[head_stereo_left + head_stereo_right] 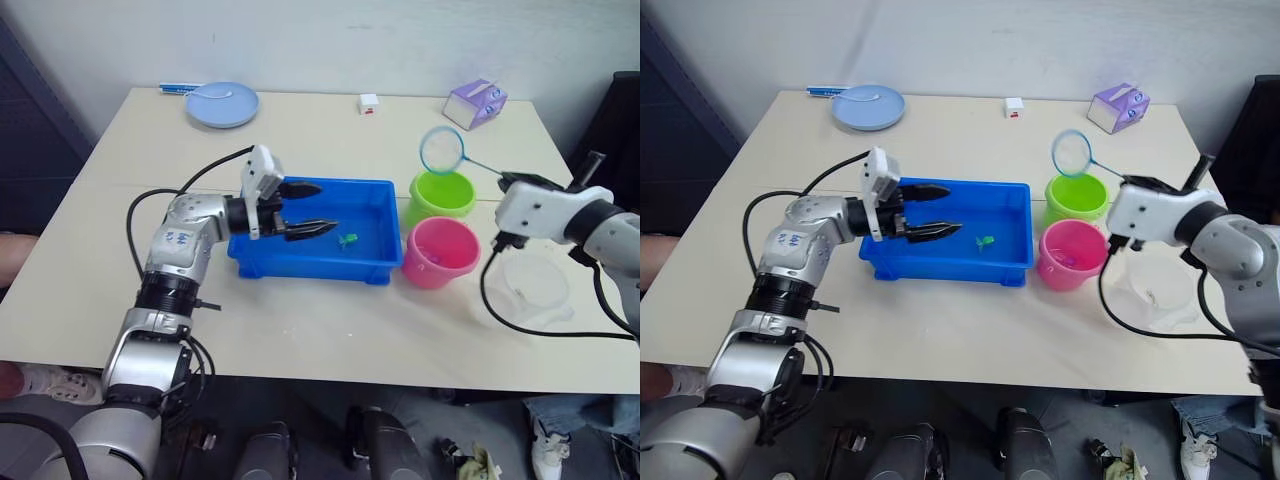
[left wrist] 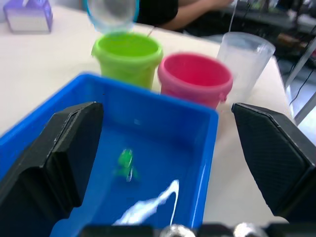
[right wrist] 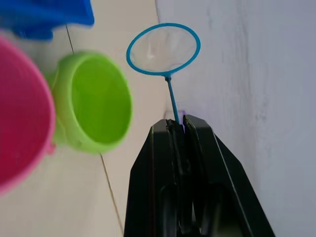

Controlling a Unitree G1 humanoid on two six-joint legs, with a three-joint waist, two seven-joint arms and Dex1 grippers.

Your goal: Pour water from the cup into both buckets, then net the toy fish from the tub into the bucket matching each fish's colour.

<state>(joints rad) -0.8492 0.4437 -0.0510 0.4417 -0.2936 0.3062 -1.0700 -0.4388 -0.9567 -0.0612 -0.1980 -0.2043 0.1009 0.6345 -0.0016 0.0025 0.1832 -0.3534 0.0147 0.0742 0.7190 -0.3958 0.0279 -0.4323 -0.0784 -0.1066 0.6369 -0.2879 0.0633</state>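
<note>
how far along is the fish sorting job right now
Pouring looks finished: the cup stands on the table beside the pink bucket. In hand: the right gripper holds the net above the green bucket. Left: a green fish remains in the tub, where the left gripper hovers open.

I can read no words or numbers anywhere. The small purple cardboard box [image 1: 475, 103] in the upper right of the frame carries printing, and my silver left forearm [image 1: 178, 237] has blue marks, all too small to read.
</note>
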